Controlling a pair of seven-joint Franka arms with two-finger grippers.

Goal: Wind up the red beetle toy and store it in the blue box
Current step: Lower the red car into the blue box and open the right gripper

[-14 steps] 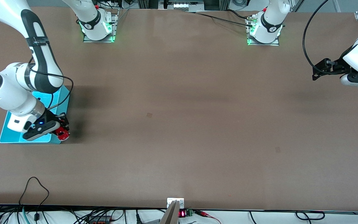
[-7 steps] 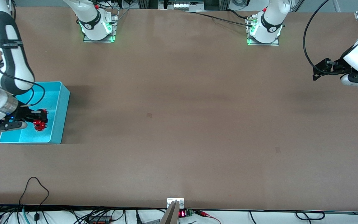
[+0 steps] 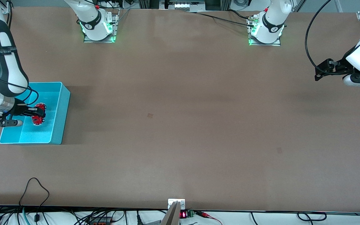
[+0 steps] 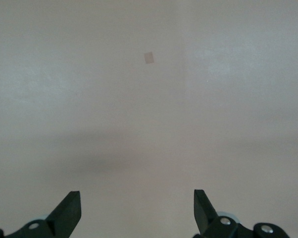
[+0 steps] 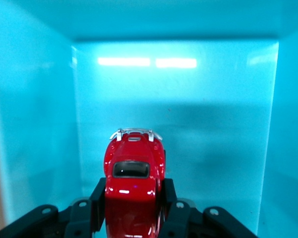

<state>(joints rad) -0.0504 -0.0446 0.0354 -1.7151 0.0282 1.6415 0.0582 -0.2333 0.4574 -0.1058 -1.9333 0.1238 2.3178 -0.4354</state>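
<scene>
Starting at the edge nearest the front camera, the brown counter (image 3: 180, 131) is lying bare across its middle, marked only by a small dark square patch (image 3: 150, 115) near its centre. Farther up, at about nine o'clock in the front view, toward the right arm's end of the counter, the blue box (image 3: 62, 117) is sitting flat with its open top facing up. The right gripper (image 3: 39, 113) is reaching in over the box's open top, its jaws clamping the red beetle toy (image 3: 38, 113) by its two sides. In the right wrist view the red beetle toy (image 5: 133, 188) is sitting squeezed between the two black fingers (image 5: 96, 203), its silvery bumper pointing at a side wall of the box, and the cyan walls of the blue box (image 5: 35, 124) are surrounding it on every side; whether the toy is touching the bottom cannot be told. At about three o'clock in the front view, the left gripper (image 3: 319, 71) is waiting in the air over the left arm's end of the counter. In the left wrist view the left gripper (image 4: 137, 210) is showing its jaws spread wide apart, holding nothing, with only the plain counter (image 4: 149, 124) beneath.
</scene>
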